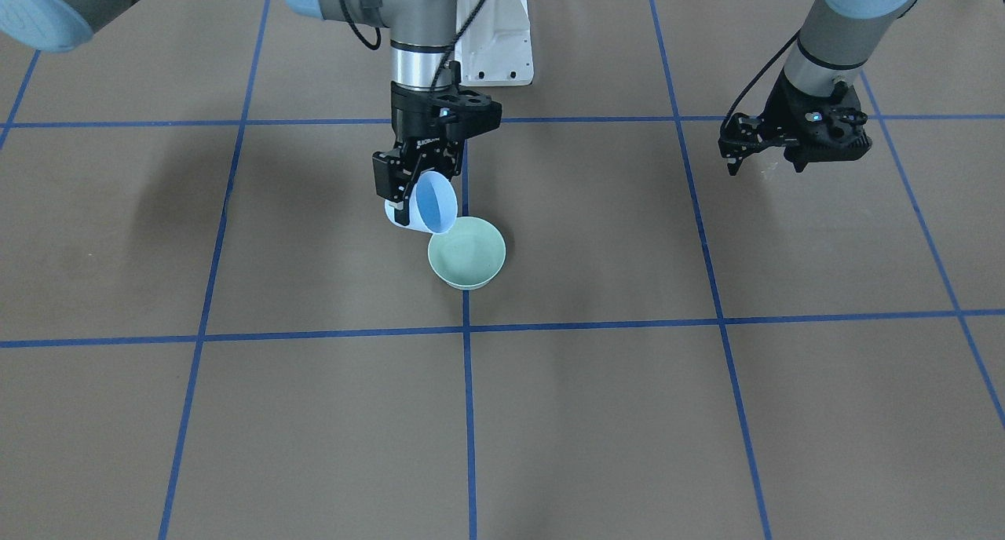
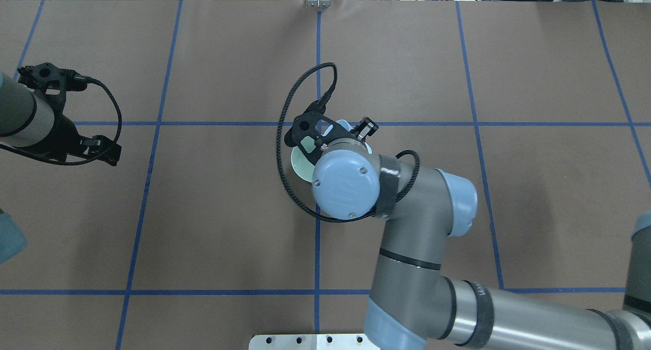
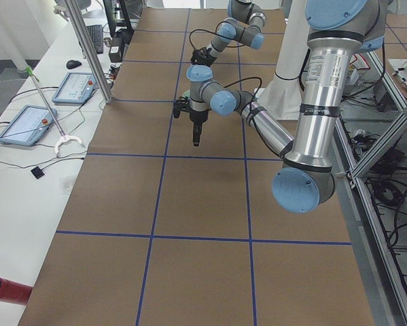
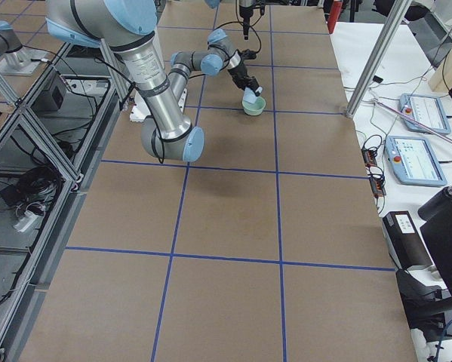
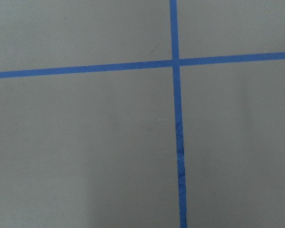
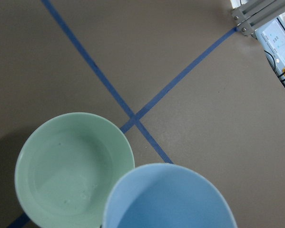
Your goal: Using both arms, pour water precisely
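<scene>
My right gripper point(image 1: 412, 201) is shut on a light-blue cup point(image 1: 434, 202) and holds it tilted, its rim over the near edge of a pale green bowl point(image 1: 467, 253) that stands on the brown table. In the right wrist view the cup point(image 6: 171, 202) fills the bottom and the bowl point(image 6: 73, 171) lies beside it, with faint ripples of water point(image 6: 71, 187) inside. I cannot tell whether water is left in the cup. My left gripper point(image 1: 765, 162) hangs open and empty above the table, far from the bowl. The left wrist view shows only table and tape.
The table is brown paper marked with a grid of blue tape point(image 1: 467, 328). The white arm pedestal point(image 1: 495, 45) stands behind the bowl. Tablets point(image 4: 418, 113) and cables lie on the white bench beside the table.
</scene>
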Robot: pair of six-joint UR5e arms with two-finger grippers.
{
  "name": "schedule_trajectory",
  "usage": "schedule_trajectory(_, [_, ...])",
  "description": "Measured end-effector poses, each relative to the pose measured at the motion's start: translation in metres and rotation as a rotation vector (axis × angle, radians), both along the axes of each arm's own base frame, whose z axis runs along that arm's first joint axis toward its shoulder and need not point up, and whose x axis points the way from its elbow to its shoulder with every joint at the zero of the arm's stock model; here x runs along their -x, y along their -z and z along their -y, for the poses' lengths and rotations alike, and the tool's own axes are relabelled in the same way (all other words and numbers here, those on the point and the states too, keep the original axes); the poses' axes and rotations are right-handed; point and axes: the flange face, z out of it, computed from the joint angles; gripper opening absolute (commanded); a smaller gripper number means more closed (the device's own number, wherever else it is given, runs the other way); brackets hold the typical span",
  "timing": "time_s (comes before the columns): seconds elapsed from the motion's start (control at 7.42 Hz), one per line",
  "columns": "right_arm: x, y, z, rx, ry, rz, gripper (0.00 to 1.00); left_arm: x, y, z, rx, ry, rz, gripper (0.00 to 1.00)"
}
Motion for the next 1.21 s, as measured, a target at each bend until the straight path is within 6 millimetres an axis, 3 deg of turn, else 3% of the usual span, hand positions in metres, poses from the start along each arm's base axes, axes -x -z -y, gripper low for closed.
schedule_trajectory(0.4, [-0.128, -0.065, 0.026, 0.153, -0.295, 0.186, 0.00, 0.001, 0.005, -0.001, -0.005, 0.003, -0.006, 1.00])
schedule_trajectory(0.67, [-0.208, -0.115, 0.032, 0.186, -0.434, 0.200, 0.00, 0.002, 0.007, -0.002, -0.008, 0.005, -0.010, 1.00])
schedule_trajectory(0.94, [-0.260, -0.180, 0.042, 0.162, -0.521, 0.261, 0.00, 0.002, 0.008, -0.002, -0.009, 0.006, -0.010, 1.00])
schedule_trajectory(1.21, [-0.281, -0.268, 0.043, 0.137, -0.578, 0.375, 0.00, 0.002, 0.008, -0.002, 0.003, 0.020, -0.012, 1.00])
